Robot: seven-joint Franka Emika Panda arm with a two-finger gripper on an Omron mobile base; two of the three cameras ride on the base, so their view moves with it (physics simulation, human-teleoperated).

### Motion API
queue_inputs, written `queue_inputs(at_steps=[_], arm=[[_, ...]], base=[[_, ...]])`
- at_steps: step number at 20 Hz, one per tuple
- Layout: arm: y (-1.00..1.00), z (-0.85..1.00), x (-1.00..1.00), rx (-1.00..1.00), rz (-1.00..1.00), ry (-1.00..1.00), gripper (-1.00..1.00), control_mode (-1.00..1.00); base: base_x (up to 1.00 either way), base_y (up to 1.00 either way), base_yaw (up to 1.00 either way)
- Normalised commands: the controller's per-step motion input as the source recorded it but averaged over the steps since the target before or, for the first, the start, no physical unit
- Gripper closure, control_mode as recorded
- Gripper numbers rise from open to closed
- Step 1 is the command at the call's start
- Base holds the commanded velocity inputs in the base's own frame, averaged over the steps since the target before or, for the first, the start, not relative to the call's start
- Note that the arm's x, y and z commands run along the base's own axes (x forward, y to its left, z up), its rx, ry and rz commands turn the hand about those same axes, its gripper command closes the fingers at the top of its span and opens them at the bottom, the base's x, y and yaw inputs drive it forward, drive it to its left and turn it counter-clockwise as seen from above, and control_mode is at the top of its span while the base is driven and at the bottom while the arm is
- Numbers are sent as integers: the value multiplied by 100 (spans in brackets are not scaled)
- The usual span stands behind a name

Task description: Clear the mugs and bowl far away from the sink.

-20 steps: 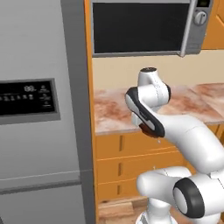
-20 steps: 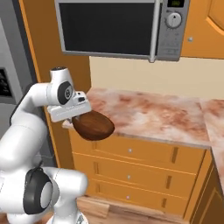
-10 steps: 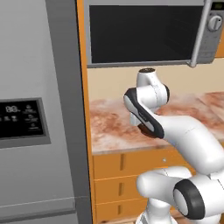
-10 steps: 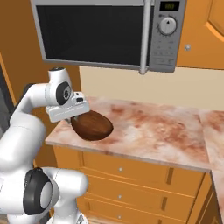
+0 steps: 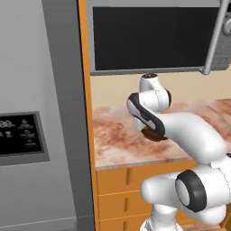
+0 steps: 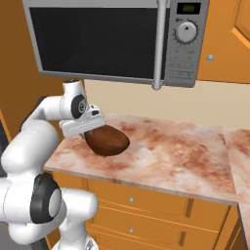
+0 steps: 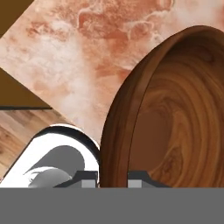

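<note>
Bowl [image 6: 107, 140] — still clamped at its rim by claw [image 7: 113, 177] | camera closer to counter [image 6: 166, 156] — microwave [image 6: 112, 41] larger

brown wood-grain bowl [image 7: 175, 113], reddish marbled counter [image 6: 166, 151]

Glossy white arm [image 6: 29, 146] w/ rounded segments, dark grey/black round joint caps, black band along forearm; flat white hand block, small dark finger tips [image 7: 89, 178], white base
</note>
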Motion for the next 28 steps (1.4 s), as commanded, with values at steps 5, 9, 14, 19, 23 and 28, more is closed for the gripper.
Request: queue_inputs(at_steps=[5, 9, 14, 19, 23, 28], arm=[[0, -88, 89, -9, 25, 0, 100, -100], [0, -80, 87, -6, 28, 0, 100, -100], [0, -58, 57, 0, 24, 0, 100, -100], [0, -53, 41, 0, 18, 0, 100, -100], [0, -42, 5, 0, 14, 0, -100, -100], [0, -5, -30, 0, 8, -7, -100, -100]], base=[[0, 0, 0], [0, 0, 0], [0, 0, 0], [0, 0, 0], [0, 0, 0], [0, 0, 0]])
